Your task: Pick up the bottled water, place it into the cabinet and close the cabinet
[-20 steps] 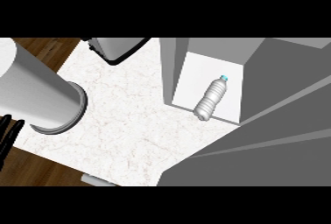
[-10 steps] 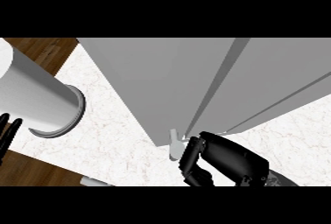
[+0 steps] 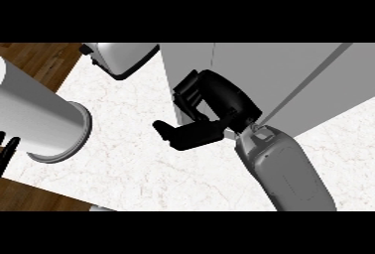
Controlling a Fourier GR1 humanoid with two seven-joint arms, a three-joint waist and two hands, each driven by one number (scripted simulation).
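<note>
The grey cabinet (image 3: 278,74) stands at the upper right with its doors closed. No bottled water shows in the head view. My right hand (image 3: 219,101) lies against the cabinet's front near the door seam. Its fingers (image 3: 189,94) rest on the left door, its thumb (image 3: 183,135) sticks out leftward over the counter, and it holds nothing. The right forearm (image 3: 285,166) comes in from the lower right. Only the fingertips of my left hand (image 3: 7,149) show at the far left edge, straight and resting, beside the big grey cylinder on the counter.
A grey appliance with a dark base (image 3: 121,57) sits at the back of the white marble counter (image 3: 139,163), just left of the cabinet. Wooden floor (image 3: 36,62) shows past the counter's left edge.
Two seconds ago the cabinet stood open with the bottle lying inside. The door has since swung shut, and my right hand has come up from below against its front.
</note>
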